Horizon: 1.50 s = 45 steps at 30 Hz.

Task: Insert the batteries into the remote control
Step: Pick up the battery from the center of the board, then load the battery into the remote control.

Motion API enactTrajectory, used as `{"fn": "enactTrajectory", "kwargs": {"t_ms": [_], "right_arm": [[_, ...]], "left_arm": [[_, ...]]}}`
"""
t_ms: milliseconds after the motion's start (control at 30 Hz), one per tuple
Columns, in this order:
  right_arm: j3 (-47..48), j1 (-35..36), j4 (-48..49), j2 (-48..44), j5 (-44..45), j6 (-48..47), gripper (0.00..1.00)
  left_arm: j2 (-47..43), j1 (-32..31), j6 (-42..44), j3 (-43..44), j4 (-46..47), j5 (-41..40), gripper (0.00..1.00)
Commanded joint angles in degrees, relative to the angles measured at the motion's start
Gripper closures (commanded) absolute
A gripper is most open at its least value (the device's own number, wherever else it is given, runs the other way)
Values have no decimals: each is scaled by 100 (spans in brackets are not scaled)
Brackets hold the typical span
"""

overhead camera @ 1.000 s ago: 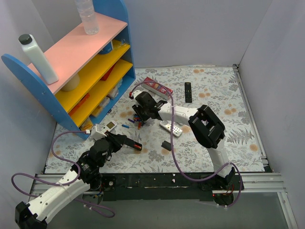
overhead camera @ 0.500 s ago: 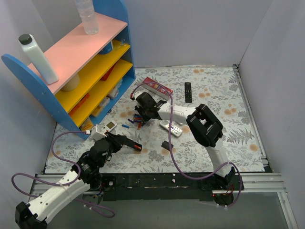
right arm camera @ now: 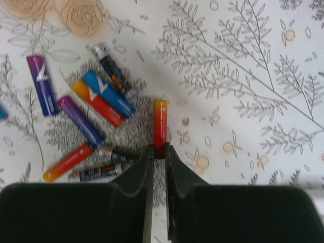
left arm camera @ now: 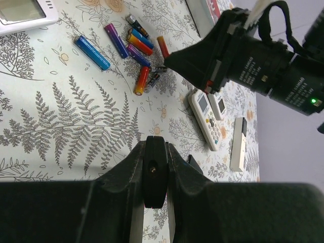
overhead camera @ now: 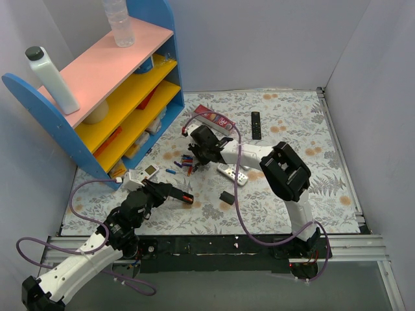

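Between the fingers of the right claw sits the near end of a red-orange battery, pinched from both sides; it lies flat on the flowered table cover, its far end pointing away from the wrist. Just to the left of it lie the other batteries, a loose huddle of blue, purple, orange and dark cells, some touching, one purple cell a little apart at the left. The left claw is clenched tight above the cover near the front of the table; a dark narrow piece shows between its fingers: the remote control. From its wrist view the heap lies ahead at upper left, with the right arm's dark head over the heap's right side. The remote control, slim and dark, is held in the left claw; well to the right of the heap lie two white remotes. Farther back lie a black remote and a red box; a blue shelf stands at the left.
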Motion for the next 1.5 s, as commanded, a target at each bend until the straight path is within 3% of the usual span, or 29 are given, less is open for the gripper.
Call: {"fn": "enactTrajectory", "kwargs": {"t_ms": [0,400,733,1033,1467], "right_arm": [[-399,-26,345,-969,-108,-204,99],[-2543,299,512,-3596,-1223,-995,99],[-3273,765,-182,-5169,-1629,-1303,99],[-3274,1152,-736,-5540,-1611,-1452,99],[-3186,1205,-982,-5364,-1435,-1514,99]], "left_arm": [[-279,10,30,-183,244,-33,100],[-737,10,258,-798,1808,784,100],[-368,10,206,-992,3030,1338,100],[212,10,74,-939,3548,1488,100],[292,10,-49,-992,3971,1742,100]]}}
